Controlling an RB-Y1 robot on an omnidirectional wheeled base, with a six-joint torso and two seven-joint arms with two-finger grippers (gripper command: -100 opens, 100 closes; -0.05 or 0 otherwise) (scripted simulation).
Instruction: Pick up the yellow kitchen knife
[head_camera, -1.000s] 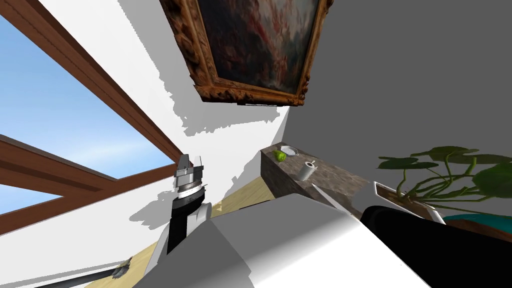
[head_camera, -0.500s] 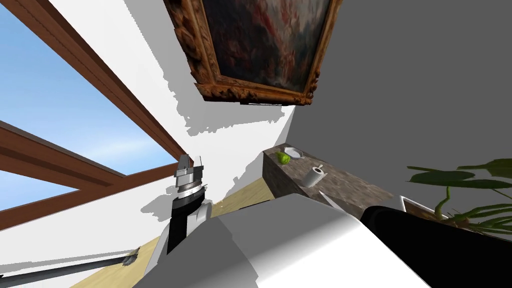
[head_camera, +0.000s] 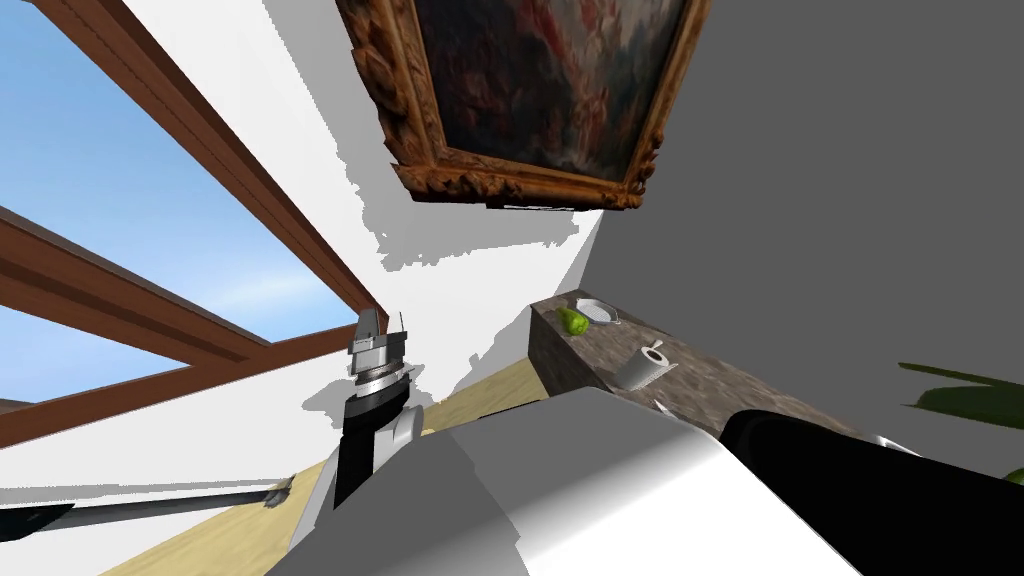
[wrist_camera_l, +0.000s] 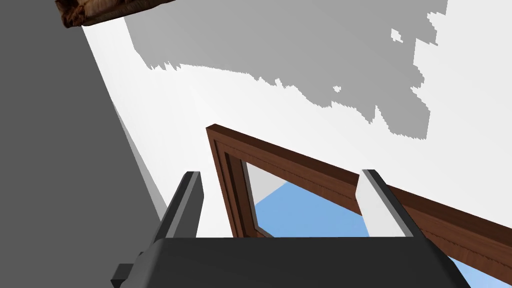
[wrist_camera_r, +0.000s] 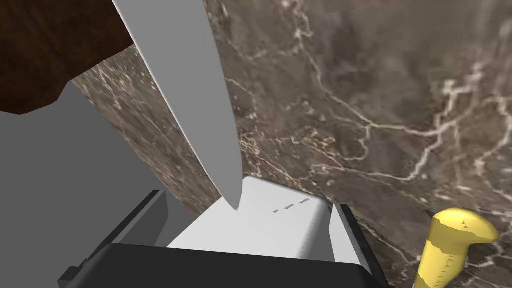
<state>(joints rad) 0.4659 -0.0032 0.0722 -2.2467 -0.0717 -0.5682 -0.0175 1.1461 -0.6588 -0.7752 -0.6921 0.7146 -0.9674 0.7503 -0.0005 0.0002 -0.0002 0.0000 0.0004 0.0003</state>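
Dark marble counter (head_camera: 705, 385) bears a green fruit (head_camera: 573, 321), white bowl (head_camera: 597, 311) and paper roll (head_camera: 640, 366)

Veined marble counter (wrist_camera_r: 375, 100), wooden window frame (wrist_camera_l: 300, 167)

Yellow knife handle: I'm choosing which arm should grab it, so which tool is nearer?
Right. The right tool hovers over the marble counter with the yellow knife handle just beside it; the left tool is raised by the window, away from the counter.
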